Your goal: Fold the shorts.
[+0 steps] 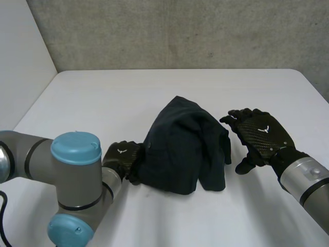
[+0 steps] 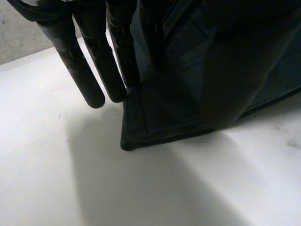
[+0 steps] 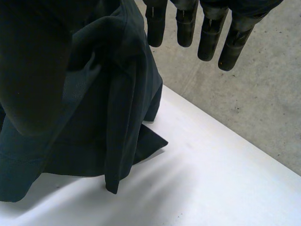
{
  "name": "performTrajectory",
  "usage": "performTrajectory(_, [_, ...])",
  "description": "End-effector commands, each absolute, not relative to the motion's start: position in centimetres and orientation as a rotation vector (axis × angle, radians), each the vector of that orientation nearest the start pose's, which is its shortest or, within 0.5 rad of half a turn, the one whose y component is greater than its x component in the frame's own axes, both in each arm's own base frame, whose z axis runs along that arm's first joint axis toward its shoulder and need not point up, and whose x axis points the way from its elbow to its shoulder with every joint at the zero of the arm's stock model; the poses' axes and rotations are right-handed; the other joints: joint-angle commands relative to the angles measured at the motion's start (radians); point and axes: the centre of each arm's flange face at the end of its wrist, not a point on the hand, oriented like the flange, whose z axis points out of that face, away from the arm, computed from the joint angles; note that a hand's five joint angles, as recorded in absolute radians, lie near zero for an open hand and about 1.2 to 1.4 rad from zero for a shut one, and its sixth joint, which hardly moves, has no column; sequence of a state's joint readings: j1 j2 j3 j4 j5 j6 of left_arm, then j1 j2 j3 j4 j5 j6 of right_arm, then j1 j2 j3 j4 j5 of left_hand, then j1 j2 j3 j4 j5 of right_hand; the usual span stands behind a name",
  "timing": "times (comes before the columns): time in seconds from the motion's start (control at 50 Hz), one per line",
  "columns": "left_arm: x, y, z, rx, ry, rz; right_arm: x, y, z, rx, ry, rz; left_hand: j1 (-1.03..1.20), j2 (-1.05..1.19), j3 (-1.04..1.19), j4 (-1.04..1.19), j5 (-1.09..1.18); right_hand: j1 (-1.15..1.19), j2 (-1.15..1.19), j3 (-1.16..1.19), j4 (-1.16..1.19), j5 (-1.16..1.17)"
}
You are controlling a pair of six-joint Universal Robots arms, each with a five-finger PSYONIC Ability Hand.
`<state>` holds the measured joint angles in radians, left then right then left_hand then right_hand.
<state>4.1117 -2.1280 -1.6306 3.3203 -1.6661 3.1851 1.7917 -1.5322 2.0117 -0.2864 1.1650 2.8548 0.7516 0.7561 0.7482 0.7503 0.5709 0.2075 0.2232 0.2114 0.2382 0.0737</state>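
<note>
- Centrally on the white table (image 1: 103,98) lie dark shorts (image 1: 182,154), heaped in a loose mound between the two hands.
- Left hand (image 1: 122,157) sits at the mound's left edge, fingers (image 2: 89,80) straight and relaxed, the innermost touching a stitched hem (image 2: 160,134).
- Right hand (image 1: 262,135) hovers just beside the right edge, fingers (image 3: 186,28) spread and released, holding nothing.
- Likely soft, light and floppy, so a pinch at the hem or a corner suits best.
- Bare tabletop surrounds the cloth, with the table's edges well apart from it.
</note>
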Motion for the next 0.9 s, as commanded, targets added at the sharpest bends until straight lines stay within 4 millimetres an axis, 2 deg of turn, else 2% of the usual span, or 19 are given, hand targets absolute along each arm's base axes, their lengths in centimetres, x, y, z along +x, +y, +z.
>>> performTrajectory(0.02, [-30.1, -23.2, 12.1, 0.801, 2.633, -1.818, 22.1, -22.2, 19.6, -0.909, 2.027, -1.82, 0.645, 0.64, 0.648, 0.646, 0.651, -0.033, -0.049, -0.037, -0.064, -0.074])
performTrajectory(0.1, [-29.4, -24.6, 13.4, 0.636, 2.53, -1.871, 22.2, -22.2, 19.6, -0.91, 2.022, -1.827, 0.645, 0.64, 0.648, 0.646, 0.651, -0.033, -0.049, -0.037, -0.064, -0.074])
performTrajectory(0.18, [-27.7, -27.1, 16.2, 0.422, 2.415, -1.959, 22.2, -22.2, 19.7, -0.91, 2.019, -1.831, 0.645, 0.64, 0.648, 0.646, 0.651, -0.033, -0.049, -0.037, -0.064, -0.074])
performTrajectory(0.2, [-26.1, -28.8, 18.0, 0.321, 2.357, -2.005, 22.2, -22.1, 19.6, -0.91, 2.021, -1.829, 0.645, 0.64, 0.648, 0.646, 0.651, -0.033, -0.049, -0.037, -0.064, -0.074])
performTrajectory(0.26, [-23.3, -31.1, 20.6, 0.18, 2.264, -2.062, 22.1, -22.2, 19.7, -0.909, 2.019, -1.833, 0.645, 0.64, 0.648, 0.646, 0.651, -0.033, -0.049, -0.037, -0.064, -0.074])
performTrajectory(0.28, [-21.8, -32.4, 22.3, 0.106, 2.201, -2.102, 22.1, -22.2, 19.7, -0.909, 2.019, -1.833, 0.645, 0.64, 0.648, 0.646, 0.651, -0.033, -0.049, -0.037, -0.064, -0.074])
performTrajectory(0.34, [-20.6, -33.7, 24.7, 0.036, 2.114, -2.169, 22.1, -22.1, 19.7, -0.909, 2.021, -1.831, 0.645, 0.64, 0.648, 0.646, 0.651, -0.033, -0.049, -0.037, -0.064, -0.074])
performTrajectory(0.36, [-20.6, -33.9, 26.2, 0.019, 2.071, -2.222, 22.1, -22.1, 19.6, -0.909, 2.022, -1.83, 0.645, 0.64, 0.648, 0.646, 0.651, -0.033, -0.049, -0.037, -0.064, -0.074])
performTrajectory(0.48, [-22.0, -33.6, 31.3, -0.009, 1.937, -2.416, 22.2, -22.1, 19.5, -0.906, 2.026, -1.826, 0.645, 0.64, 0.648, 0.646, 0.651, -0.033, -0.049, -0.037, -0.064, -0.074])
performTrajectory(0.52, [-23.9, -32.6, 33.1, 0.028, 1.907, -2.512, 22.1, -22.1, 19.4, -0.904, 2.031, -1.824, 0.645, 0.64, 0.648, 0.646, 0.651, -0.033, -0.049, -0.037, -0.064, -0.074])
performTrajectory(0.58, [-26.5, -31.3, 34.3, 0.102, 1.898, -2.614, 22.0, -22.2, 19.4, -0.896, 2.039, -1.828, 0.645, 0.64, 0.648, 0.646, 0.651, -0.033, -0.049, -0.037, -0.064, -0.074])
performTrajectory(0.6, [-28.7, -30.2, 34.4, 0.185, 1.913, -2.678, 22.0, -22.3, 19.4, -0.893, 2.043, -1.831, 0.645, 0.64, 0.648, 0.646, 0.651, -0.033, -0.049, -0.037, -0.064, -0.074])
performTrajectory(0.66, [-32.9, -28.3, 33.5, 0.378, 1.961, -2.763, 21.6, -22.7, 19.5, -0.856, 2.062, -1.848, 0.645, 0.64, 0.648, 0.646, 0.651, -0.033, -0.049, -0.037, -0.064, -0.074])
performTrajectory(0.68, [-35.4, -26.9, 32.6, 0.503, 1.996, -2.803, 21.6, -22.8, 19.5, -0.851, 2.064, -1.859, 0.645, 0.64, 0.648, 0.646, 0.651, -0.033, -0.049, -0.037, -0.064, -0.074])
performTrajectory(0.72, [-37.4, -25.8, 31.4, 0.615, 2.036, -2.813, 21.3, -23.1, 19.6, -0.824, 2.082, -1.9, 0.645, 0.64, 0.648, 0.646, 0.651, -0.033, -0.049, -0.037, -0.064, -0.074])
performTrajectory(0.74, [-39.3, -24.8, 29.8, 0.72, 2.079, -2.807, 21.2, -23.2, 19.7, -0.815, 2.087, -1.916, 0.645, 0.64, 0.648, 0.646, 0.651, -0.033, -0.049, -0.037, -0.064, -0.074])
performTrajectory(0.8, [-41.5, -23.3, 26.9, 0.858, 2.154, -2.76, 20.7, -23.8, 19.9, -0.77, 2.114, -1.976, 0.645, 0.64, 0.648, 0.646, 0.651, -0.033, -0.049, -0.037, -0.064, -0.074])
performTrajectory(0.82, [-42.8, -21.9, 25.0, 0.951, 2.204, -2.722, 20.6, -23.9, 19.9, -0.757, 2.125, -1.988, 0.645, 0.64, 0.648, 0.646, 0.651, -0.033, -0.049, -0.037, -0.064, -0.074])
performTrajectory(0.9, [-44.6, -19.2, 21.1, 1.119, 2.302, -2.613, 19.7, -24.6, 20.3, -0.694, 2.163, -2.055, 0.645, 0.64, 0.648, 0.646, 0.651, -0.033, -0.049, -0.037, -0.064, -0.074])
